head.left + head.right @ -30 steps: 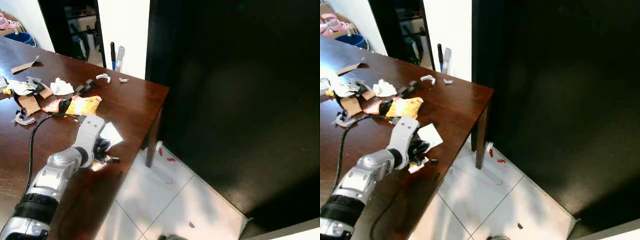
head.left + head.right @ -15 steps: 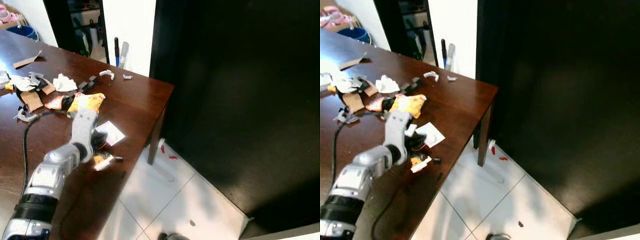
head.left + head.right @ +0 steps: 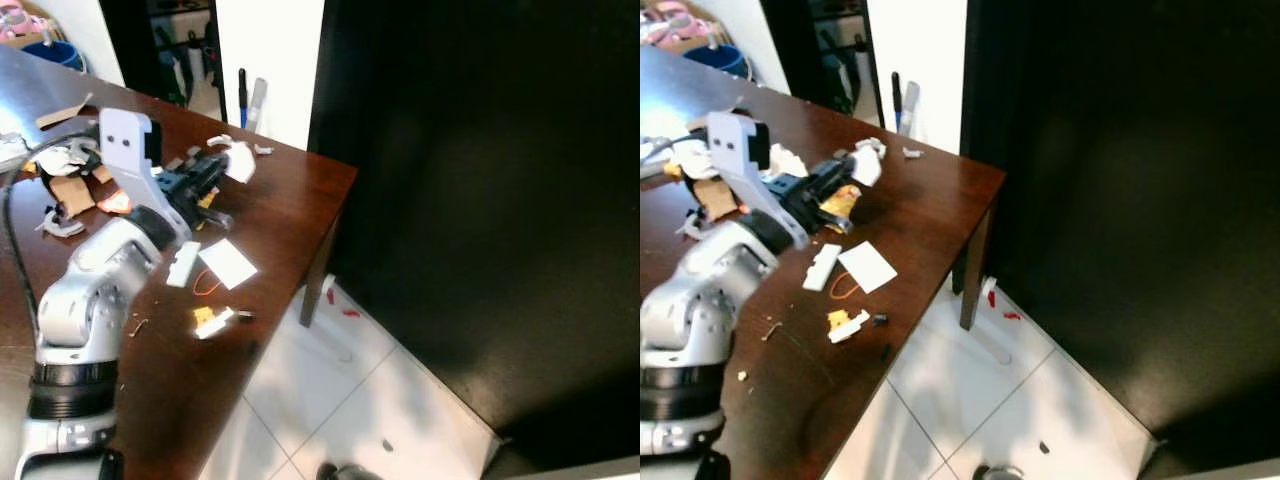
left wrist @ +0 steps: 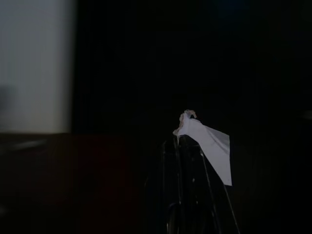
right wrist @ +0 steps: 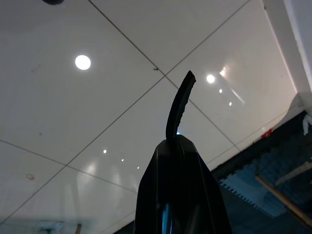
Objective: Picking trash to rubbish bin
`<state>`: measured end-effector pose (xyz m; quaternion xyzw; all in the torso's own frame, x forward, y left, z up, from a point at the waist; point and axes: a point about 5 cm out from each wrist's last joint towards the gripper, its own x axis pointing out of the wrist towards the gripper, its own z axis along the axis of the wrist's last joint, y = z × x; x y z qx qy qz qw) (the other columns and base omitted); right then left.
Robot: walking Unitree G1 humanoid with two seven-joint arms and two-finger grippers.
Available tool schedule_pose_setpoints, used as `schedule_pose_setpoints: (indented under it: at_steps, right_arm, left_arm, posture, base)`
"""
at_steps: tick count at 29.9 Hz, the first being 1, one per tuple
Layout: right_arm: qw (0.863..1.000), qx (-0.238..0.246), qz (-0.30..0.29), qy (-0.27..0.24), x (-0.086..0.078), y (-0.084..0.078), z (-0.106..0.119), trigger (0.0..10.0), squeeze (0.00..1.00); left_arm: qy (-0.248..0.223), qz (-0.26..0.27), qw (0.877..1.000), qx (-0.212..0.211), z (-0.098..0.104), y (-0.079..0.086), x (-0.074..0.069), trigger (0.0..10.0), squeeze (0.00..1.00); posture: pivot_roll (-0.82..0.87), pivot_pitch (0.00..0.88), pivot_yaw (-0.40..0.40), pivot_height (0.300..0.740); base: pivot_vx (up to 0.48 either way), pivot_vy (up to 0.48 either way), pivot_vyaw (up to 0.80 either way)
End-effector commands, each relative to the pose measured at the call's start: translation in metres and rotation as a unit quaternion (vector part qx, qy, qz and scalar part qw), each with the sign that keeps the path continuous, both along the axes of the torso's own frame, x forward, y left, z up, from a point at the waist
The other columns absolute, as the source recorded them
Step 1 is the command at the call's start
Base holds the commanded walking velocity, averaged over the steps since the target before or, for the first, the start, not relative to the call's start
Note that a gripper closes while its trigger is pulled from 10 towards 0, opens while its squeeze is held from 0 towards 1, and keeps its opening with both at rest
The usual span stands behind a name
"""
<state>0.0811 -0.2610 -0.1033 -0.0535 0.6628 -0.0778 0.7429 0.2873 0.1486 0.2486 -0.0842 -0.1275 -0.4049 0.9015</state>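
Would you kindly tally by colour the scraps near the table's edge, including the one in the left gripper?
White: 3 (square paper, strip, paper scrap in left gripper)
Yellow-white: 1 (wrapper bit)
Orange: 1 (loop)
Black: 1 (small piece)
Total: 6

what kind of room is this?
Probably a home dining area: a dark wooden table strewn with paper scraps, white tiled floor, and a doorway into a cluttered storage room.
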Motion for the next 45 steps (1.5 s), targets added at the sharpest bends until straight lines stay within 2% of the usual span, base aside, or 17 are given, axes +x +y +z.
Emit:
schedule_pose_setpoints:
  at_steps: [1, 7, 14, 25, 45]
  right_arm:
    - [1.000, 0.001, 0.004, 0.006, -0.004, 0.002, -0.001, 10.0, 0.00]
    - [1.000, 0.005, 0.012, -0.009, 0.003, 0.005, -0.001, 10.0, 0.00]
    - [1.000, 0.005, 0.024, -0.018, 0.009, 0.007, 0.000, 10.0, 0.00]
    - [0.999, 0.006, 0.030, -0.020, 0.012, 0.011, -0.001, 10.0, 0.00]
    - [0.999, 0.011, 0.045, -0.018, 0.013, 0.016, -0.002, 10.0, 0.00]
  left_arm:
    - [-0.008, -0.074, 0.997, -0.008, 0.000, -0.017, -0.014, 10.0, 0.00]
    - [0.012, -0.107, 0.993, -0.056, -0.004, -0.031, -0.018, 10.0, 0.00]
    - [0.051, -0.122, 0.990, -0.057, -0.022, -0.051, -0.020, 10.0, 0.00]
    - [0.110, -0.116, 0.986, -0.056, -0.052, -0.060, -0.018, 10.0, 0.00]
    - [0.101, -0.129, 0.985, -0.055, -0.050, -0.070, -0.015, 10.0, 0.00]
  posture:
    - [0.15, 0.121, -0.066, 0.740]
    - [0.15, 0.114, -0.067, 0.740]
    - [0.15, 0.112, -0.066, 0.740]
    - [0.14, 0.107, -0.063, 0.740]
    - [0.11, 0.111, -0.053, 0.740]
  base:
    - [0.000, 0.000, 0.00]
    - [0.000, 0.000, 0.00]
    - [-0.294, 0.000, 0.00]
    - [-0.419, 0.000, 0.00]
    - [-0.456, 0.000, 0.00]
